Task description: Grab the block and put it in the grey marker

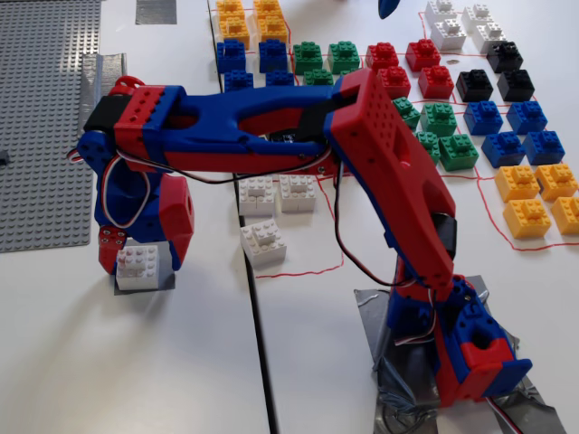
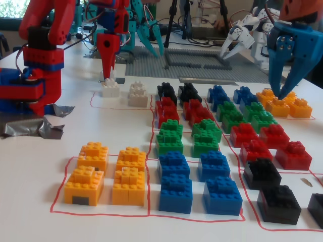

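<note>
The white block [image 1: 136, 264] rests on the small grey marker [image 1: 164, 282] at the left of a fixed view. My red and blue gripper [image 1: 141, 260] points down over it, with one jaw on each side of the block, and it is open around it. In the other fixed view the gripper [image 2: 108, 75] hangs tip-down at the far left. There the block is mostly hidden behind a nearer white brick [image 2: 110, 89], and a bit of the dark marker [image 2: 120, 80] shows beside it.
A large grey baseplate [image 1: 45, 117] and a shiny tape strip [image 1: 104, 72] lie left of and behind the gripper. Three spare white bricks [image 1: 262, 242] sit inside a red outline to the right, with rows of coloured bricks [image 1: 452, 117] beyond. Another blue gripper [image 2: 287, 60] hangs over yellow bricks.
</note>
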Tool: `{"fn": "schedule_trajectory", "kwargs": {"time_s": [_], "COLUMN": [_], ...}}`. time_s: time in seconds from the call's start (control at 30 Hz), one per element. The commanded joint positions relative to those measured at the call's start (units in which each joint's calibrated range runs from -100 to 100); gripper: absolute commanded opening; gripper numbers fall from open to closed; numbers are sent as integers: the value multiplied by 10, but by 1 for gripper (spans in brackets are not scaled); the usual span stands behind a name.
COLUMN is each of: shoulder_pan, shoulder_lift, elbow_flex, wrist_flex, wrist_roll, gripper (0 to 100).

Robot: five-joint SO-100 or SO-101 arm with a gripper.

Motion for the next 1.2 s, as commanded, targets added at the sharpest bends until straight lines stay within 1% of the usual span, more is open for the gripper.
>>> {"fn": "schedule_trajectory", "kwargs": {"time_s": [0.0,0.33,0.43,0.63,0.7,0.73,0.83,0.93,1.07,1.17], "shoulder_pan": [7,-3,-7,-9,-8,-5,13,43,109,163], "shoulder_lift": [-52,-103,-128,-190,-211,-222,-250,-264,-299,-320], "elbow_flex": [-24,-76,-76,-56,-56,-57,-68,-88,-73,-74], "wrist_flex": [8,-9,-3,24,40,47,75,129,168,171], "wrist_roll": [3,-3,-5,-1,0,0,-4,-6,-15,-23], "gripper": [30,30,31,29,27,24,14,2,0,0]}}
